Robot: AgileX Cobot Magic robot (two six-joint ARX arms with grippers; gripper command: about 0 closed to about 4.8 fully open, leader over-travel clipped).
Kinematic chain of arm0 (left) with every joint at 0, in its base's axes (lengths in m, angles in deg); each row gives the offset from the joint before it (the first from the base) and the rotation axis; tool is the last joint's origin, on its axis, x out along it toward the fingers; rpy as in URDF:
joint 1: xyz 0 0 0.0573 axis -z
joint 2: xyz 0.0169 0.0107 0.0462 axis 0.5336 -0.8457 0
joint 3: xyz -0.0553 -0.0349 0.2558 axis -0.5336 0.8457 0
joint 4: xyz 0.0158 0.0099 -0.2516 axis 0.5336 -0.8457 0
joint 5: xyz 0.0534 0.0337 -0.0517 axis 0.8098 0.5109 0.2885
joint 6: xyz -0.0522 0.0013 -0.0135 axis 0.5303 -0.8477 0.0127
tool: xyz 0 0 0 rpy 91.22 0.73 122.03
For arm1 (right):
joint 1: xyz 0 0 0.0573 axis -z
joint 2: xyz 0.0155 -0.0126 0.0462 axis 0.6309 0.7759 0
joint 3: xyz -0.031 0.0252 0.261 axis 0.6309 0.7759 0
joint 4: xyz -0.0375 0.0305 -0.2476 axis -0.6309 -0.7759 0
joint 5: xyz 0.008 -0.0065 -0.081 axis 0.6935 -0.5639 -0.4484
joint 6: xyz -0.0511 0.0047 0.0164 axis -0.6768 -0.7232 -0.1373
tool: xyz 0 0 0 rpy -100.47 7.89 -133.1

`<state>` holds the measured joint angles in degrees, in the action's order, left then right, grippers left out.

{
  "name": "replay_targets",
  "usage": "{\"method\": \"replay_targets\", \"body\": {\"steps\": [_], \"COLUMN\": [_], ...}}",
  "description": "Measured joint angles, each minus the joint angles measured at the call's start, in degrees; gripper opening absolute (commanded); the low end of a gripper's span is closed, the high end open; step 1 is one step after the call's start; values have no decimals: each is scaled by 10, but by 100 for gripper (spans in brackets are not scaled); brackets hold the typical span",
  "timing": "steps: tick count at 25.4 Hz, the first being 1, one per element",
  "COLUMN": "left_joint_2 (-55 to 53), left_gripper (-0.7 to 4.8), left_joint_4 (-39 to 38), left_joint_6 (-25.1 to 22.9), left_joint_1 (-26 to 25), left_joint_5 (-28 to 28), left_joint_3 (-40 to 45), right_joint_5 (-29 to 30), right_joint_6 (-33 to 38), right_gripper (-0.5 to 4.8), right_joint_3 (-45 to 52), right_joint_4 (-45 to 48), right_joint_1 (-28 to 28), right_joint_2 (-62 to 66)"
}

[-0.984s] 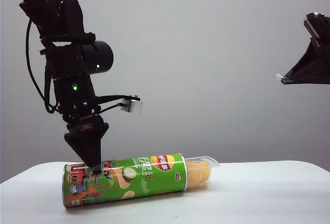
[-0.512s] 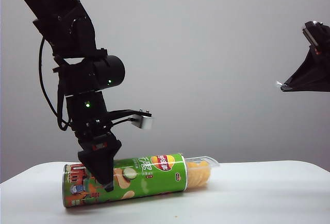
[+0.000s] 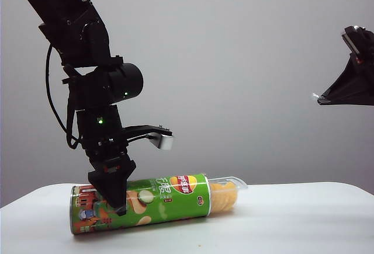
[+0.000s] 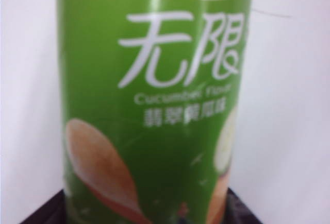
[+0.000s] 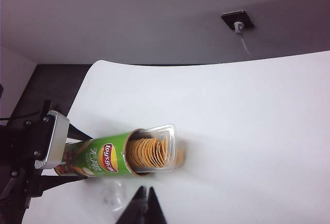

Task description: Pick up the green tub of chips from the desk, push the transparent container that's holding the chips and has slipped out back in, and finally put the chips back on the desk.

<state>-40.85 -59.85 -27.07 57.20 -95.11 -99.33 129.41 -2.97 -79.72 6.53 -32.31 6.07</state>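
Scene: the desk [image 3: 304,219] is plain white, with a grey wall behind it. In the right wrist view a dark wall socket [image 5: 237,19] with a cable plugged in sits beyond the desk's far edge. No other loose items lie near the can.

The green tub of chips [image 3: 158,201] lies on its side on the desk, cartoon-art end toward the left of the exterior view, open end toward the right. The transparent container [image 3: 229,191] sticks partway out of the open end, and the chips [image 5: 149,153] are stacked on edge inside it.

Left gripper [image 3: 114,198]: pointing down over the cartoon-art third of the can, its fingers straddling the body. The near finger covers part of the artwork. Jaws are spread about the can's width; whether they press on the can cannot be told.

Right gripper [image 5: 146,206]: raised at the right edge of the exterior view, well clear of the desk, fingers closed together to a point, holding nothing.

Legible print: large white characters "无限", below them "Cucumber Flavor" (blurred), then smaller characters, unreadable. Red-and-yellow oval logo [image 5: 108,158] reads "Lay's".
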Motion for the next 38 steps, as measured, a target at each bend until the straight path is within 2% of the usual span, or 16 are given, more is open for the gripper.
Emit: {"method": "replay_targets", "body": {"steps": [16,28,32,38], "left_joint_2": [53,10,-5,-5], "left_gripper": [362,368,454,451], "left_joint_4": [-2,-3,-6,-5], "left_joint_6": [-19,-18,-16,-14], "left_joint_1": [0,0,0,0], "left_joint_5": [17,20,20,20], "left_joint_3": [0,0,0,0], "right_joint_5": [0,3,4,4], "right_joint_6": [34,34,34,34], "right_gripper": [-3,-3,-3,-3], "right_joint_3": [0,0,0,-1], "right_joint_4": [24,23,23,23], "right_joint_1": [0,0,0,0], "right_joint_2": [1,1,1,1]}}
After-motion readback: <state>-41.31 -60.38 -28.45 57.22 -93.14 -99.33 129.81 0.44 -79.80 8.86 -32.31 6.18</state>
